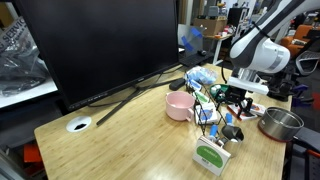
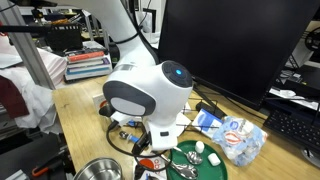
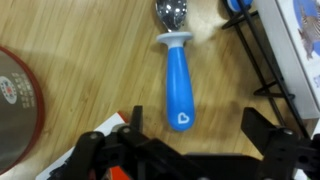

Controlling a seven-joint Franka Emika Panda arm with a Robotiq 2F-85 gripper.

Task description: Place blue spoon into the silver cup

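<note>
Between the spread black fingers (image 3: 135, 122) of the gripper (image 3: 192, 120) lay the near end of the blue spoon (image 3: 180, 85). The jaws stood wide apart and gripped nothing, with bare wood showing on either side of the handle. The spoon rested flat on the wooden table (image 3: 90, 60), and its handle ran straight away from the gripper to a shiny metal bowl at the far end. Off to one side of the fingers, at the edge of the wrist view, sat a round, red-rimmed steel pot (image 3: 15, 105). On the opposite side the black bars of a wire rack crossed the wood, with a white and blue box (image 3: 302, 45) beyond them. In an exterior view the gripper (image 1: 228, 100) hung low over the table, a pink mug (image 1: 180, 105) just beside it. The steel pot (image 1: 281, 122) stood farther off on the other side, and a large dark monitor (image 1: 100, 45) stood well behind.
</note>
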